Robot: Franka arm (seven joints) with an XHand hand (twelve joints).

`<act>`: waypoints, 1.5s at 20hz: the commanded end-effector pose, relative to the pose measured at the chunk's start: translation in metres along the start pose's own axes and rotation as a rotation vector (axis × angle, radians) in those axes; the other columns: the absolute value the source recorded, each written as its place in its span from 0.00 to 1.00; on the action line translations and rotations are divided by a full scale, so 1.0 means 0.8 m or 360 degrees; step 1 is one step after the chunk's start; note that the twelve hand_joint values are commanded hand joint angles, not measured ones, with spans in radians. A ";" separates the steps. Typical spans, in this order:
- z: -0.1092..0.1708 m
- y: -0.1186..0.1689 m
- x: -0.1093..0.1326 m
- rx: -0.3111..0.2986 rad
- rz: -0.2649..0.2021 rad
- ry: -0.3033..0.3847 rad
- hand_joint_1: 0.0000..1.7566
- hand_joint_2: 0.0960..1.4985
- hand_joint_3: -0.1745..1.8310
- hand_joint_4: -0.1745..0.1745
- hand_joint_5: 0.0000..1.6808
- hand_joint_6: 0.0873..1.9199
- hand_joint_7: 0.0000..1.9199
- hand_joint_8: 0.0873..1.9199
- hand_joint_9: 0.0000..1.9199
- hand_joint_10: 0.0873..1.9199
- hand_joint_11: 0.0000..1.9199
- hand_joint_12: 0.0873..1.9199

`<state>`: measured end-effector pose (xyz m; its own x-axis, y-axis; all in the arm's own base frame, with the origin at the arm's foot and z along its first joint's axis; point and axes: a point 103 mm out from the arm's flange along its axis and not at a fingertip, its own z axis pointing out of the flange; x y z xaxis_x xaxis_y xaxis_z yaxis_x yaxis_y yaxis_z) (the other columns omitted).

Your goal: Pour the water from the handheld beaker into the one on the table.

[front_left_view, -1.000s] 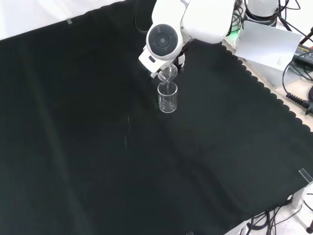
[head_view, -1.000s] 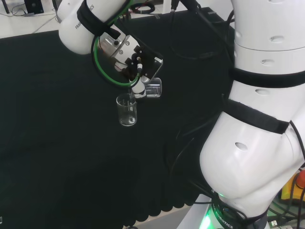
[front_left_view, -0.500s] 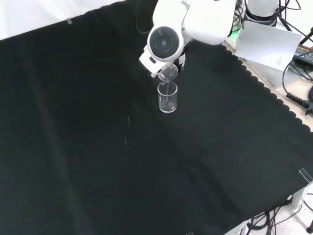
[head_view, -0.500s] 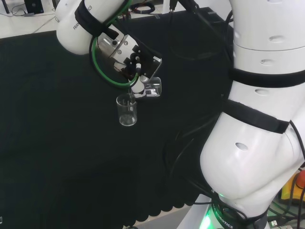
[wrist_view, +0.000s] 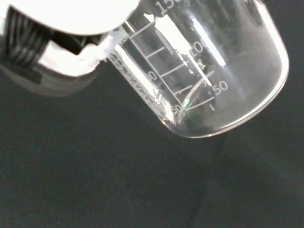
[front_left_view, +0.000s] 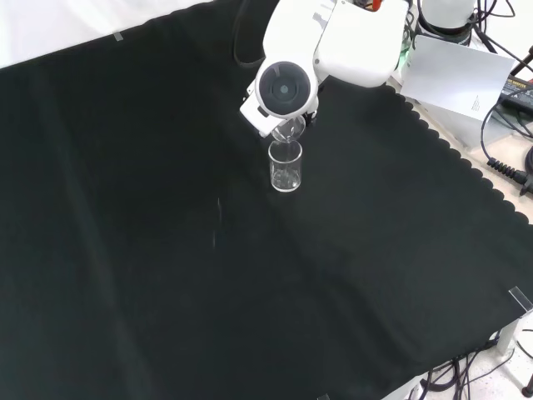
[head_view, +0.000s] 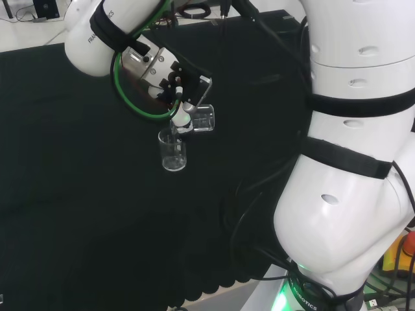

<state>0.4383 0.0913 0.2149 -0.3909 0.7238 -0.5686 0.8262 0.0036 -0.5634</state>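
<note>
A clear glass beaker (head_view: 173, 150) stands upright on the black cloth, also seen as the beaker (front_left_view: 286, 167) in the front view. Just above it the hand (head_view: 180, 87) is shut on a second clear beaker (head_view: 201, 119), tipped on its side with its mouth over the standing one. In the front view that held beaker (front_left_view: 288, 128) hangs right over the standing beaker's rim, below the arm's round grey cap. The wrist view shows the held beaker (wrist_view: 199, 71) close up, tilted, with printed marks and a little water near its base; a fingertip (wrist_view: 76, 61) presses its wall.
The arm's big white links (head_view: 356, 162) stand at the right of the head view. Cables (head_view: 259, 181) lie on the cloth beside them. In the front view a white sheet (front_left_view: 462, 79) and cables lie beyond the cloth's scalloped edge at upper right.
The hand and held beaker have shifted slightly left and up in the head view, and the beaker is tipped a little further over the standing one.
</note>
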 end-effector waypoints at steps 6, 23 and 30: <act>-0.002 -0.001 0.001 0.0030 0.0007 -0.0028 0.66 0.37 0.44 0.97 0.79 0.28 0.93 0.00 0.94 0.00 0.80 0.25; -0.006 0.001 0.008 0.0077 0.0028 -0.0097 0.66 0.37 0.44 0.98 0.79 0.28 0.93 0.00 0.94 0.00 0.80 0.24; -0.007 0.001 0.008 0.0084 0.0041 -0.0122 0.66 0.37 0.44 0.98 0.79 0.28 0.93 0.00 0.94 0.00 0.80 0.24</act>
<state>0.4384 0.1000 0.2150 -0.4003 0.6759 -0.6188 0.8144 -0.0471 -0.5783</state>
